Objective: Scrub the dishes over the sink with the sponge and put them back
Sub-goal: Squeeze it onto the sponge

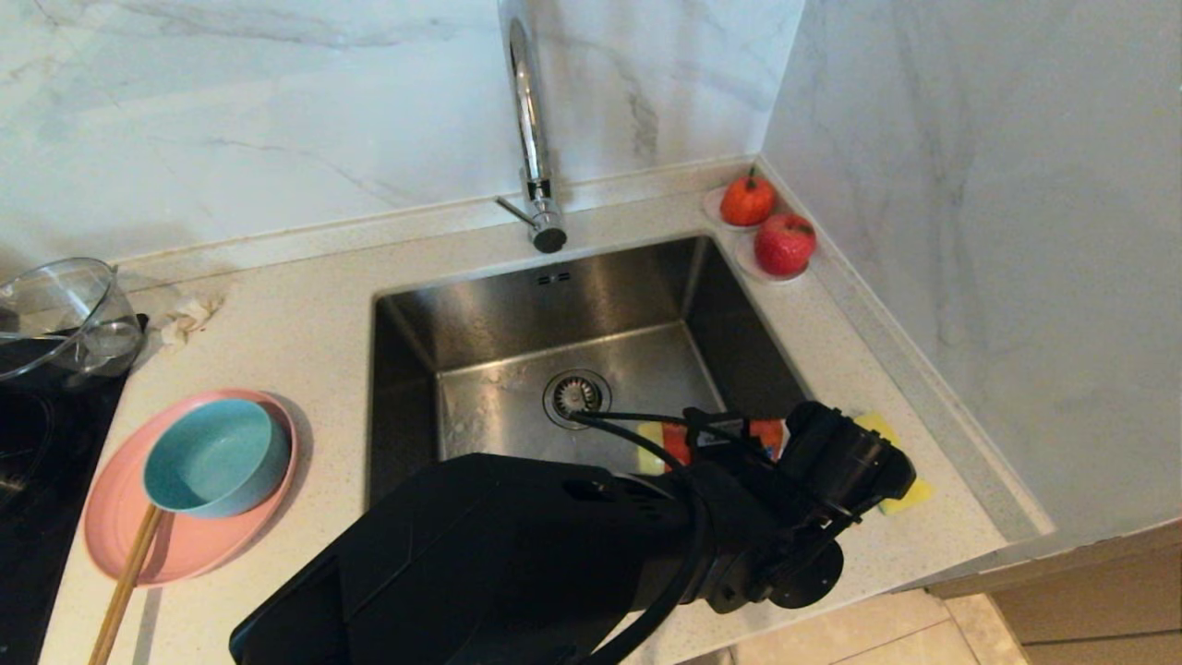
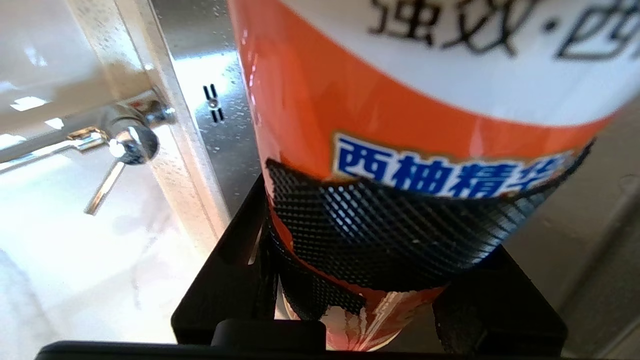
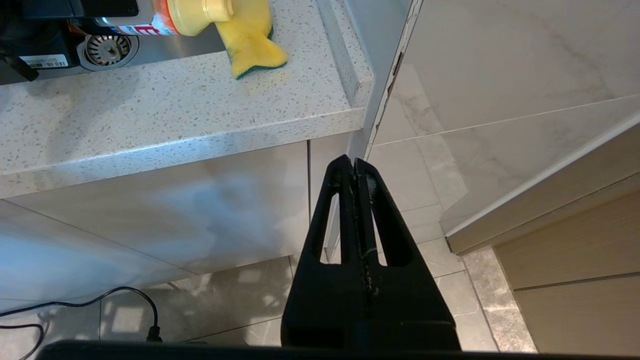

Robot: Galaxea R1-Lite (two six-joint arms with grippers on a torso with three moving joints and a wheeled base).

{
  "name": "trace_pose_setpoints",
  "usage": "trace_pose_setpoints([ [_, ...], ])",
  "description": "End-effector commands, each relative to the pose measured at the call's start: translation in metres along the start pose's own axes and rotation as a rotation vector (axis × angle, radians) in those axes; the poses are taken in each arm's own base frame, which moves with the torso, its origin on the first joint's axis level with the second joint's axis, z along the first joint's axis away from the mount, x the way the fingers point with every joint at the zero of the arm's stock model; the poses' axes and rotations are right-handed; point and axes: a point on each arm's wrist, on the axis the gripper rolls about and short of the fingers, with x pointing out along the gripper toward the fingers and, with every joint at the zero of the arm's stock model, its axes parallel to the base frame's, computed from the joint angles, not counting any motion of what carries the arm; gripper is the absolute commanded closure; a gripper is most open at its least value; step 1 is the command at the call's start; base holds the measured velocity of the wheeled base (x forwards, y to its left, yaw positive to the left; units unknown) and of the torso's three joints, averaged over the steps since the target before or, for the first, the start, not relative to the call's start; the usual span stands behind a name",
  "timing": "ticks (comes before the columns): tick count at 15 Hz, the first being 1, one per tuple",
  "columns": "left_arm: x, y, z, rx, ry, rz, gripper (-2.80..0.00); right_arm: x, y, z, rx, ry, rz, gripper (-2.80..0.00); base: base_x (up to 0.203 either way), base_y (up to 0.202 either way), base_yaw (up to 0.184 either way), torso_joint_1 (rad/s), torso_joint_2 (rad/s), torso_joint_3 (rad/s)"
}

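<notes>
I had the left gripper [image 2: 360, 280] reached across the near edge of the sink [image 1: 517, 305], its fingers pinching the lower body of an orange-and-white detergent bottle [image 2: 400, 125], which the right wrist view showed tipped toward level with its yellow cap end over the sponge [image 3: 252, 42]. The sponge lay on the counter [image 1: 305, 314] just beside the sink's right rim, partly hidden under the wrist in the head view. The right gripper [image 3: 356, 167] hung parked beside the counter edge, fingers pressed together. The plate [image 1: 120, 517] sat on the counter left of the sink with the bowl [image 1: 217, 457] inside it and chopsticks [image 1: 125, 591] resting across its rim, all untouched. My worry was the grip: the fingers held the bottle low on a glossy, rounded wall, so any further tilt could let it slip or roll out and land on the sponge or in the basin. Squeezing harder to compensate could spurt soap onto the counter instead. I could not tell whether the cap was open, so a pour might simply give nothing.
</notes>
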Motion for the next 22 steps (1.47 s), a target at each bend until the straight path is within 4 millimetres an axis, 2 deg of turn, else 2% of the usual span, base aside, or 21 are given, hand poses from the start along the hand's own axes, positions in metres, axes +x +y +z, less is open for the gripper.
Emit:
trace_pose_setpoints([
  [1, -0.001, 0.003, 0.0, 0.01, 0.008, 0.011, 0.0, 0.0, 0.0, 0.0, 0.0, 0.001, 0.001, 0.0, 0.0, 0.0, 0.0, 0.0, 0.0, 0.0],
  [8, -0.005, 0.015, -0.001, 0.016, 0.053, 0.066, 0.0, 0.0, 0.0, 0.0, 0.0, 0.001, -0.001, 0.0, 0.0, 0.0, 0.0, 0.0, 0.0, 0.0],
  [22, -0.012, 0.017, 0.011, 0.067, 0.051, 0.133, 0.0, 0.0, 0.0, 0.0, 0.0, 0.001, 0.001, 0.0, 0.0, 0.0, 0.0, 0.0, 0.0, 0.0],
])
